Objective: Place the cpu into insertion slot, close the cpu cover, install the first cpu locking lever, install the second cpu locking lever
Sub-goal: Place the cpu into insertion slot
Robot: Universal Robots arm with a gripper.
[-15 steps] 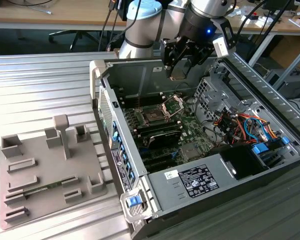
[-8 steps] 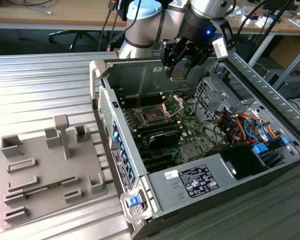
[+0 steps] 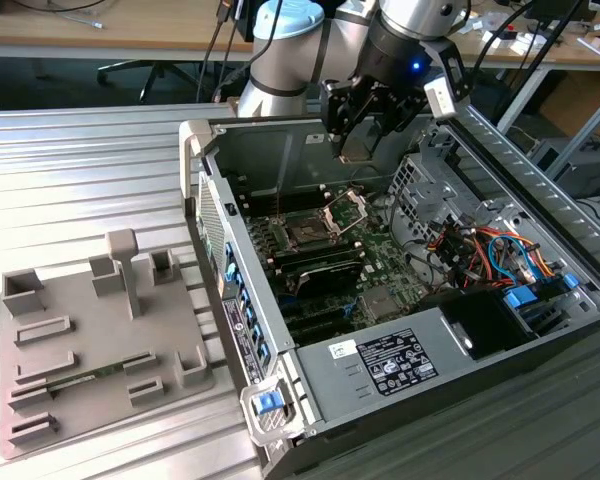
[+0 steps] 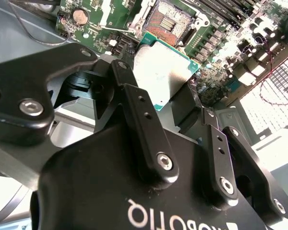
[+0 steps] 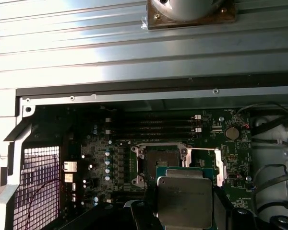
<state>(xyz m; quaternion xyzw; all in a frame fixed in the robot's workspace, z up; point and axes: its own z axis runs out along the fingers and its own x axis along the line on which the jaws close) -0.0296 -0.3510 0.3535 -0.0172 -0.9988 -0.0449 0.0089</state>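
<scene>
My gripper (image 3: pixel 358 135) hangs above the open computer case, shut on the cpu (image 3: pixel 356 150). In both wrist views the cpu (image 4: pixel 159 72) (image 5: pixel 185 199) shows its silvery metal top, held by its edges between the black fingers (image 4: pixel 134 103). It is held in the air above the motherboard, apart from the insertion slot (image 3: pixel 308 232). That slot (image 4: pixel 169 19) (image 5: pixel 155 160) lies bare, with its contact field showing. The cpu cover (image 3: pixel 345 208) (image 5: pixel 215 165) is swung open and stands up beside the slot.
A grey fixture plate (image 3: pixel 90 340) with upright holders lies on the exterior view's left, outside the case. Inside the case are a drive cage with coloured cables (image 3: pixel 480 250), a power supply (image 3: pixel 410 360) and memory slots (image 5: pixel 163 125). The case walls (image 3: pixel 205 190) rise around the board.
</scene>
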